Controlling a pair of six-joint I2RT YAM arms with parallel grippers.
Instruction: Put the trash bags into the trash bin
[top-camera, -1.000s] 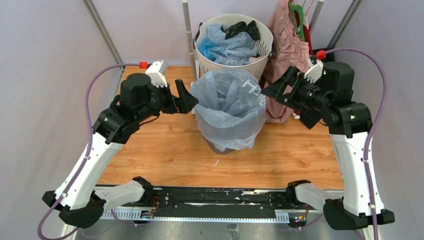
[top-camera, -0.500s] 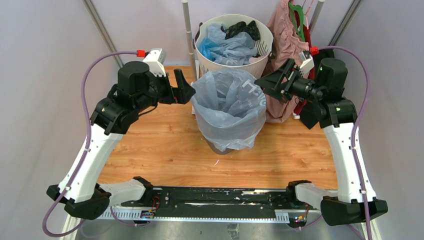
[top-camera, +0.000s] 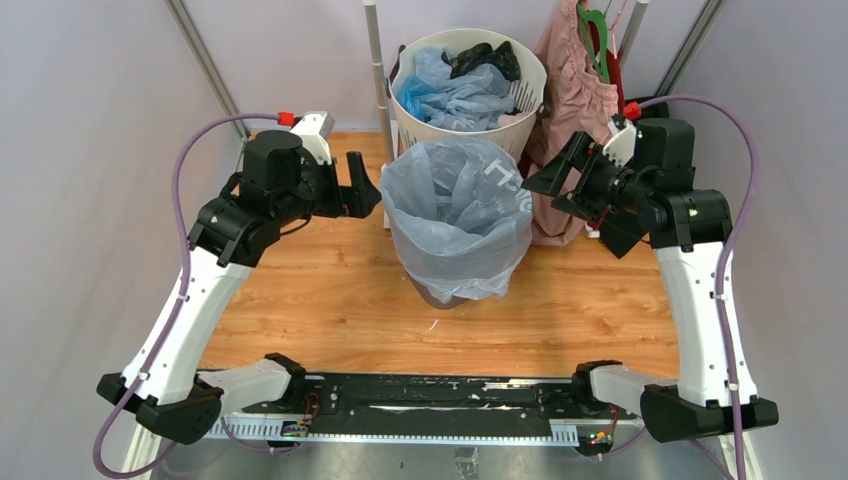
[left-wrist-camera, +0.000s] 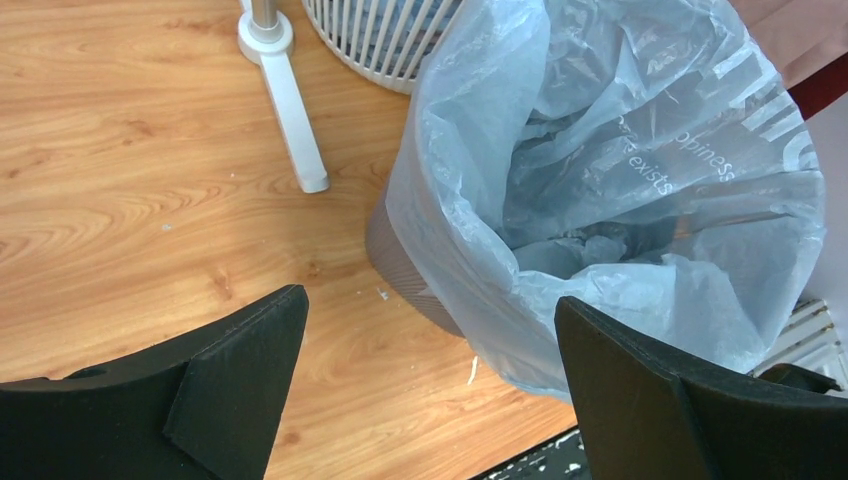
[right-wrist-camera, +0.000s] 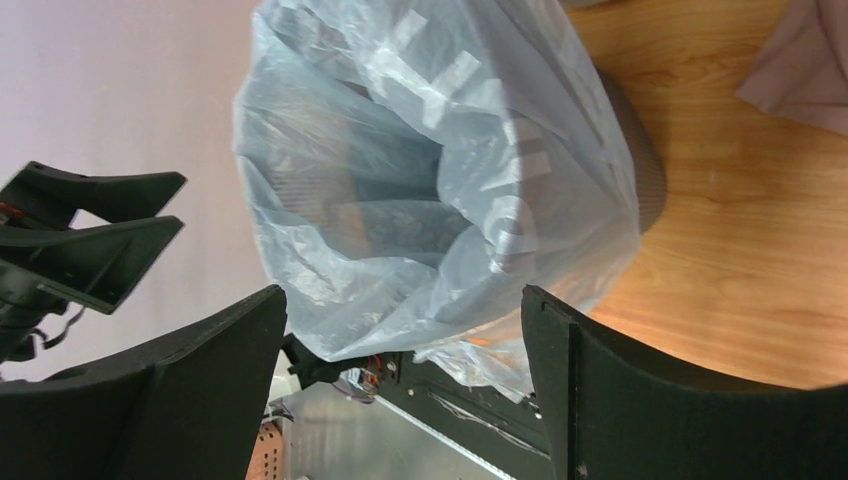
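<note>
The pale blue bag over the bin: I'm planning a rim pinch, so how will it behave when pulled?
Thin and crinkled, the bag is likely floppy and light. Draped loosely over the bin, it may slip off when tugged.

Trash bin (left-wrist-camera: 388, 240) nearly all hidden under the pale blue trash bag (left-wrist-camera: 640, 150), just a sliver of wall showing; pink garment (top-camera: 575, 90) cut off at top edge.
</note>
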